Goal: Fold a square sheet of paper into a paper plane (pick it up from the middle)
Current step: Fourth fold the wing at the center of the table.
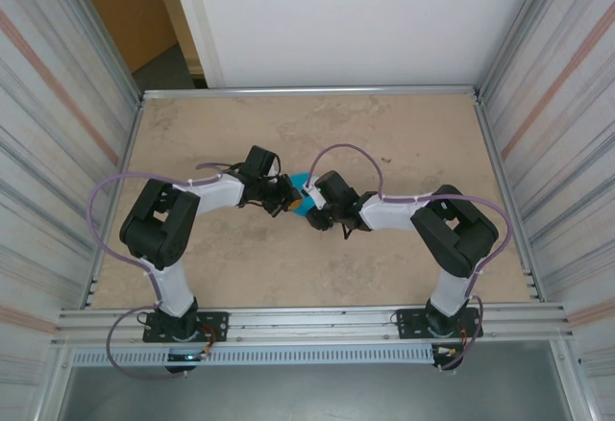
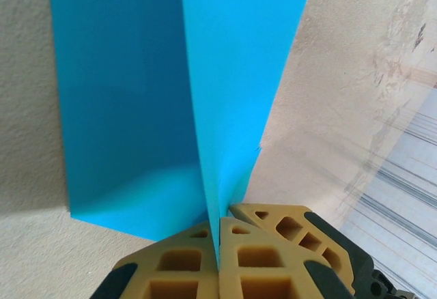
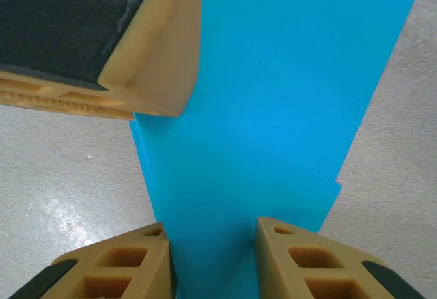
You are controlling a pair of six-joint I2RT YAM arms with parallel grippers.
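- Square sheet of paper (image 1: 302, 200) sat near the middle of the table (image 1: 404, 133), the biggest thing in view: a pale, mottled top with ribbed panels (image 1: 48, 104) walling both sides.
- My left arm (image 1: 168, 224) and right arm (image 1: 452, 229) reached inward from the near edge and met over the sheet.
- Teal-blue and plain, the sheet was creased. In my left wrist view one panel lay flat on the table and the other rose from the crease. In the right wrist view a small step along one edge suggested two layers not quite aligned.
- Handling, as I judged it:
  - very light and thin, limp away from a crease and stiffer along it;
  - smooth enough to slide on the table or slip from the pads;
  - easily wrinkled or torn by a hard squeeze.
  - The crease line, close to the middle, looked the best place to take hold.
- My left gripper (image 2: 220, 229) was closed, its fingers (image 2: 266, 258) pressed together with the raised crease nipped between them.
- My right gripper (image 3: 212, 234) stood part open, one finger on either side of a strip of the sheet with a clear gap. I could not tell whether it touched the paper, and it had hold of nothing.
- Smallest matter: I read no brand, label or writing on the sheet or the fingers.
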